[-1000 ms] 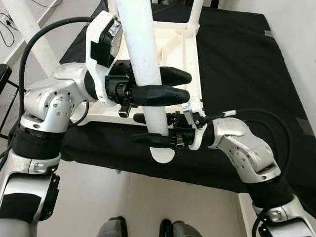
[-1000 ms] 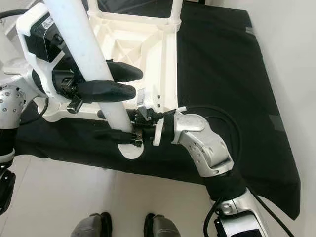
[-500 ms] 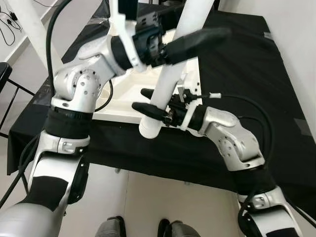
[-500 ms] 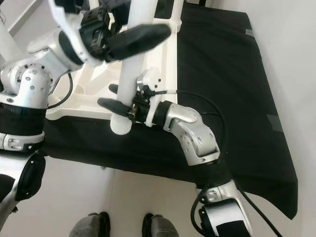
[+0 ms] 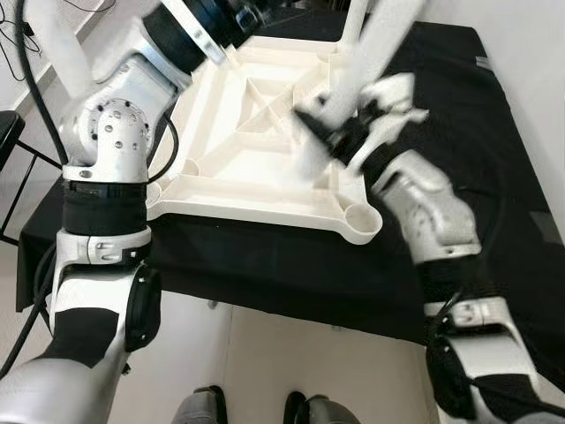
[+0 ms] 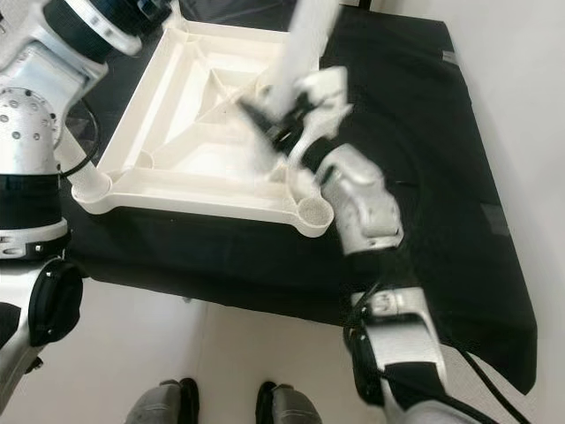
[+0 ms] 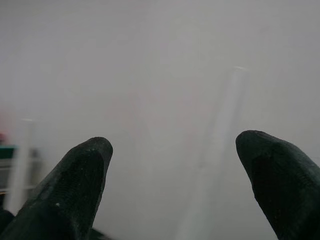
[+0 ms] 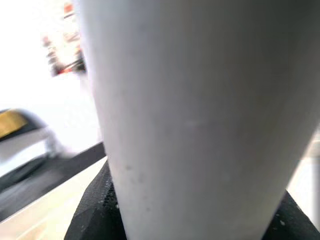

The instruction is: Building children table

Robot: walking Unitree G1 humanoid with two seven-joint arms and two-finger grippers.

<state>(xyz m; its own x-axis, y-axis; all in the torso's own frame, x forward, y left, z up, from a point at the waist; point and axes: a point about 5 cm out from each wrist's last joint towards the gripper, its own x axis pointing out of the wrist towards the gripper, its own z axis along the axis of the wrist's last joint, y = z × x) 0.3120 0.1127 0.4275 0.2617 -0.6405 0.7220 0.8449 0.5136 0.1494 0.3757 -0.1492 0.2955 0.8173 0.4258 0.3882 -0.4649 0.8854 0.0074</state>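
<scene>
Table leg (image 6: pixel 305 40): white tube, long axis steeply tilted, upper end leaning away to the right, lower end over upturned tabletop (image 5: pixel 256 150) on black worktop (image 5: pixel 459 132). Right hand (image 5: pixel 340 141) clenched on it. Left hand (image 7: pixel 172 165) released, raised.

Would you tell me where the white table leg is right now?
The table leg is held in the right gripper, tilted above the far right part of the upturned white tabletop on the black cloth.
</scene>
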